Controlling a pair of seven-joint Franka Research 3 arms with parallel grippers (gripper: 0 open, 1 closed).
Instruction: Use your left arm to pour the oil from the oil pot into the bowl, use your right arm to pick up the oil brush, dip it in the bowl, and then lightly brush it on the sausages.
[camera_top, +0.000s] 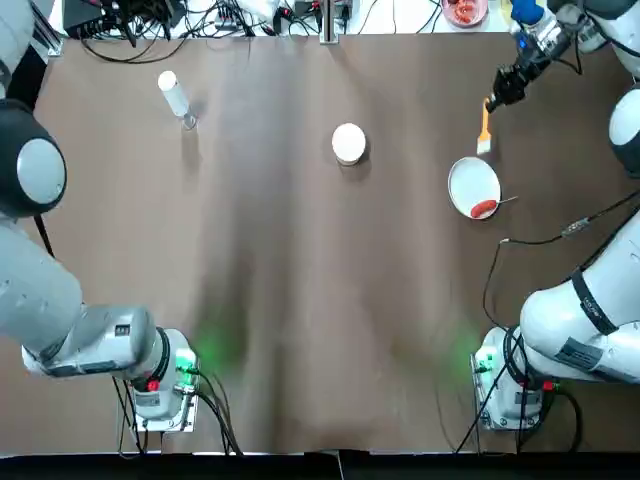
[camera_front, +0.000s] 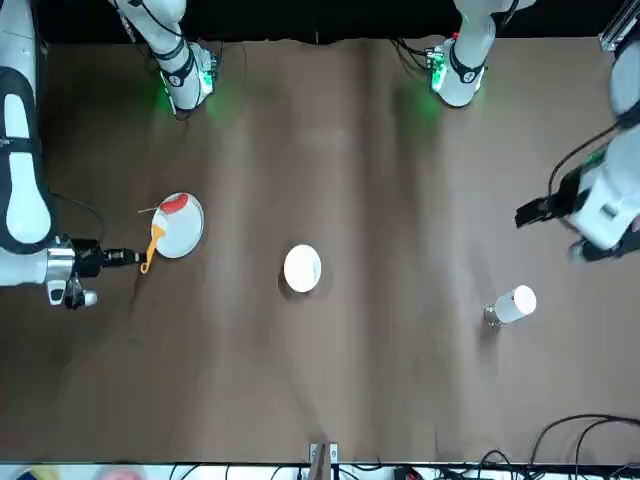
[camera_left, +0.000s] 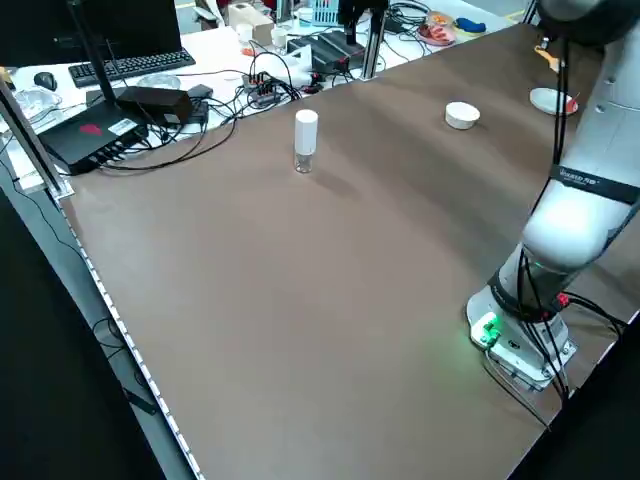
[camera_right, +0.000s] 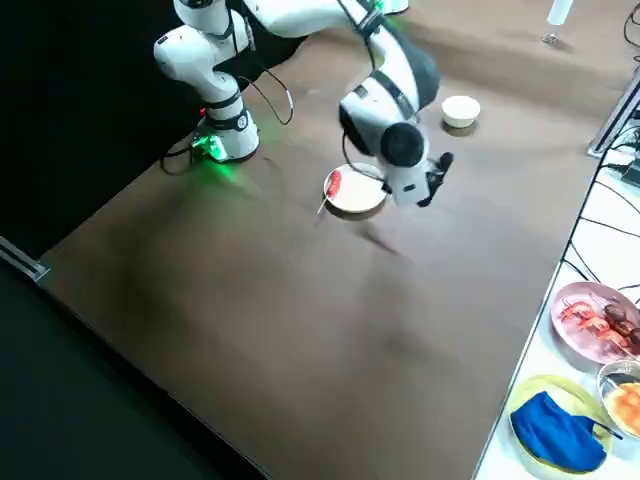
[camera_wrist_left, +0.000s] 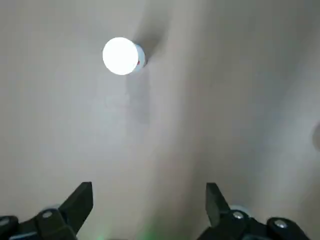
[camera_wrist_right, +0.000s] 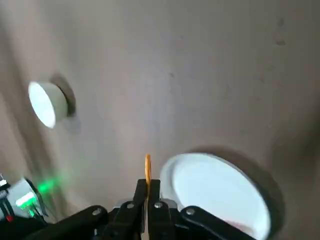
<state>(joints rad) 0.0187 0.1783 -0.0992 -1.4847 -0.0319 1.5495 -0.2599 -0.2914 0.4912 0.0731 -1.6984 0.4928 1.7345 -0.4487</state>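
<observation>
On the left, the oil pot (camera_top: 175, 95) stands alone on the table. The left gripper (camera_wrist_left: 149, 200) hangs above it, fingers wide apart and empty. In the middle sits the bowl (camera_top: 349, 143). On the right, the right gripper (camera_top: 497, 97) pinches the brush (camera_top: 485, 131) beside the plate (camera_top: 462, 178) holding the sausage (camera_top: 483, 208). I think dipping comes next: carry the brush to the bowl.

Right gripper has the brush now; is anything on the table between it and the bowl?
Nothing visible does. The right gripper holds the brush beside the plate, and only bare tabletop lies between there and the bowl.
</observation>
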